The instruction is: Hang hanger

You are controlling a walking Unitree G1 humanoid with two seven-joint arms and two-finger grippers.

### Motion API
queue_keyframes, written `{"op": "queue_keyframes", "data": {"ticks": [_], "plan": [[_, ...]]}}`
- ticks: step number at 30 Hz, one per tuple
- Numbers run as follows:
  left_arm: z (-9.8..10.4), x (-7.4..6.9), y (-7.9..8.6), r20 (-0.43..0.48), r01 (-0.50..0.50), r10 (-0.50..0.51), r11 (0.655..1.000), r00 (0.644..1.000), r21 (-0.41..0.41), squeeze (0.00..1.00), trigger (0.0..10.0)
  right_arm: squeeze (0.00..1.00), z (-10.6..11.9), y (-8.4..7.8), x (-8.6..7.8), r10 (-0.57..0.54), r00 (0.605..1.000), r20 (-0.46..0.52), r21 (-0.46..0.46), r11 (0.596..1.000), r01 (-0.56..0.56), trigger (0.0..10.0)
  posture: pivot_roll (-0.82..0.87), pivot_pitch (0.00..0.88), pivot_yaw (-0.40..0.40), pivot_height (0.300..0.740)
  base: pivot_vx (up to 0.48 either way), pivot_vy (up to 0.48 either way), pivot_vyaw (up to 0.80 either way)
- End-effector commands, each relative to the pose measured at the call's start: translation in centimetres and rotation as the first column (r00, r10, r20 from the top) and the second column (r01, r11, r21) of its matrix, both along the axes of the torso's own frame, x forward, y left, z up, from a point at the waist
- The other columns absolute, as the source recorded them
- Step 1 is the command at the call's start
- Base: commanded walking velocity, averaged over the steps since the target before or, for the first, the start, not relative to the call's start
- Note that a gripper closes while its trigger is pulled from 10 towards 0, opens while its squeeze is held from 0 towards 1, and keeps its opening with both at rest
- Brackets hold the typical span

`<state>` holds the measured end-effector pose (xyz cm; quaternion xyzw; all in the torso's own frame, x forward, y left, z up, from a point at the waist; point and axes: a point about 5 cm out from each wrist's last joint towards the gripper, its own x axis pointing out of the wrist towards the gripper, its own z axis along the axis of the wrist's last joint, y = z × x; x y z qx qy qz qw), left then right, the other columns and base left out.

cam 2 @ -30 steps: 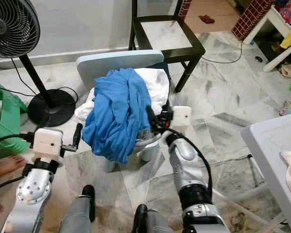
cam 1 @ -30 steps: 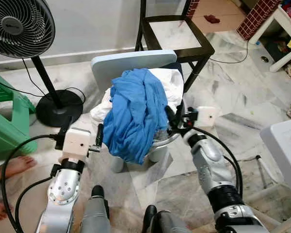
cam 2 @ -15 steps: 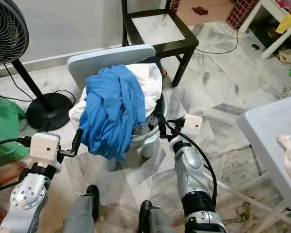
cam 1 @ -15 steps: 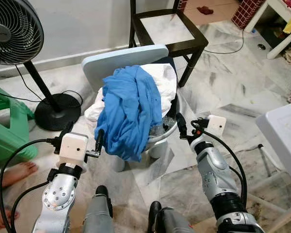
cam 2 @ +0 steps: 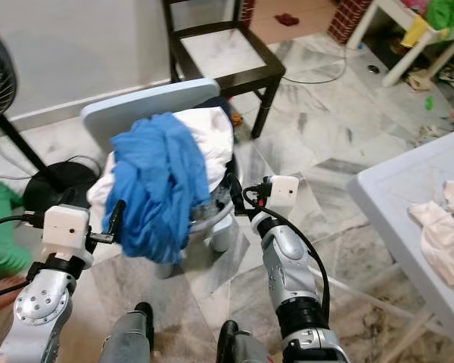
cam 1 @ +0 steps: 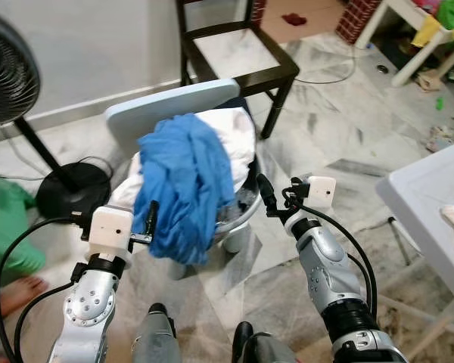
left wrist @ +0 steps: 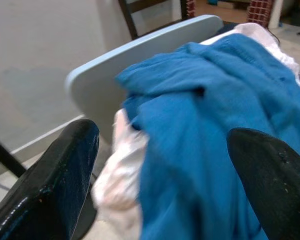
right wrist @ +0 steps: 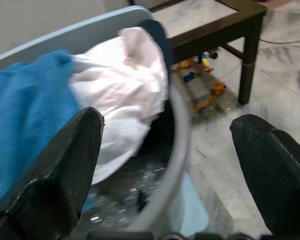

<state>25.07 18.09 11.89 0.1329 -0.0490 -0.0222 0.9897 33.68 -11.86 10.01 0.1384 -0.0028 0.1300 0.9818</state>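
A blue garment (cam 1: 178,181) lies heaped over white clothes (cam 1: 233,136) in a grey laundry basin (cam 1: 246,215) on the floor in front of me. My left gripper (cam 1: 152,218) is open just left of the blue garment, close to its hanging edge; its wrist view shows the blue garment (left wrist: 205,125) between the spread fingers (left wrist: 50,185). My right gripper (cam 1: 265,193) is open at the basin's right rim, and the basin's rim (right wrist: 177,165) runs between its fingers (right wrist: 275,170). I see no hanger.
A pale blue board (cam 1: 166,106) leans behind the basin. Beyond it stands a dark chair (cam 1: 234,53). A fan (cam 1: 7,83) and a green stool (cam 1: 4,227) are at the left, with a person's foot (cam 1: 15,291). A white table (cam 1: 424,197) carries a cloth at the right.
The camera has swung right, so the basin and fan sit further left in the picture and more of the white table shows. Both grippers stay open beside the basin.
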Motion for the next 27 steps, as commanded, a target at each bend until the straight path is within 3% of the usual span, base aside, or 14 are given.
{"op": "queue_keyframes", "data": {"ticks": [1, 16, 19, 27], "plan": [[-0.1, -0.4, -0.2, -0.010, 0.002, -0.002, 1.000, 1.000, -0.010, 0.00, 10.0, 0.00, -0.3, -0.1, -0.3, 0.010, 1.000, -0.007, -0.012, 1.000, -0.010, 10.0, 0.39, 0.331, -0.135, 0.740, 0.345, 0.000, 0.00], [-0.6, -0.6, -0.6, -0.034, -0.004, 0.003, 1.000, 0.999, -0.017, 0.00, 10.0, 0.00, -0.2, 0.5, -0.5, 0.051, 0.999, 0.006, -0.032, 0.998, -0.051, 10.0, 0.39, 0.340, -0.144, 0.740, 0.292, 0.000, 0.00], [-0.7, -0.6, -0.7, -0.042, -0.007, 0.006, 1.000, 0.999, -0.029, 0.00, 10.0, 0.00, -0.2, 0.6, -0.5, 0.054, 0.999, 0.005, -0.033, 0.998, -0.054, 10.0, 0.39, 0.342, -0.147, 0.740, 0.000, 0.000, 0.00], [-0.9, -0.7, -1.3, -0.064, 0.068, -0.065, 0.997, 0.996, 0.036, 0.00, 10.0, 0.00, -0.2, 0.8, -0.5, 0.065, 0.998, 0.001, -0.039, 0.997, -0.065, 10.0, 0.39, 0.344, -0.151, 0.740, 0.000, 0.000, 0.00]]}}
